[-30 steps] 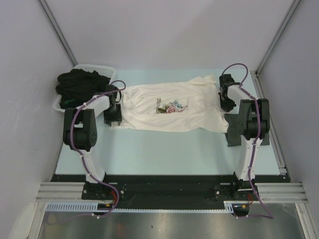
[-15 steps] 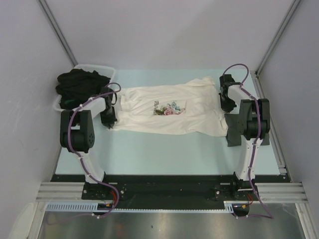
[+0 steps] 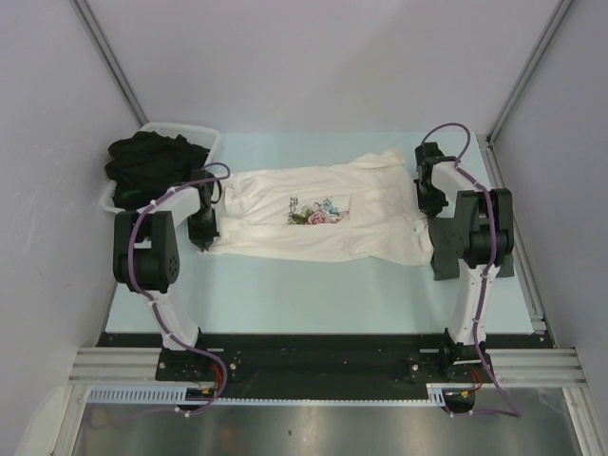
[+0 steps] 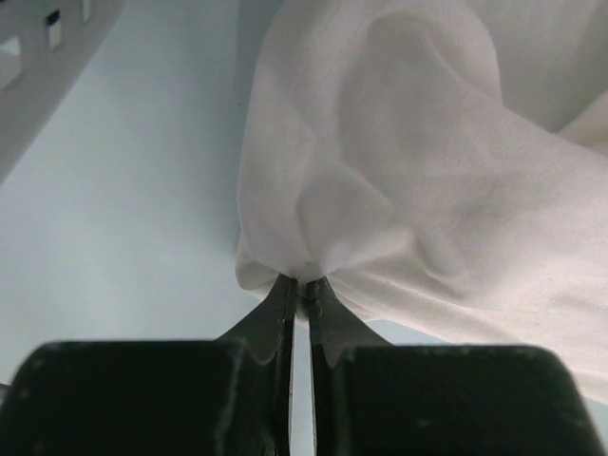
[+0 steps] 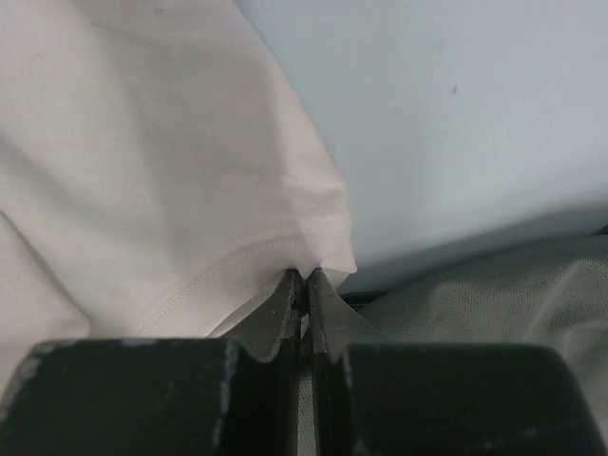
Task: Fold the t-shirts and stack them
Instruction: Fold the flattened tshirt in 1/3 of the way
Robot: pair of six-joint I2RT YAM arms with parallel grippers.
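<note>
Cream t-shirt (image 3: 323,217) with rose print spread flat across the table (image 3: 313,294), left gripper (image 4: 302,291) pinching its left edge, right gripper (image 5: 304,281) clamped on its right hem, black t-shirts (image 3: 152,161) heaped in the white tub (image 3: 185,128) at far left.

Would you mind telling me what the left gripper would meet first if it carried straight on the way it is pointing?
The table top: the left gripper is shut on the cream t-shirt's edge, and the table lies directly ahead of it. Depth out ahead is hard to judge.
</note>
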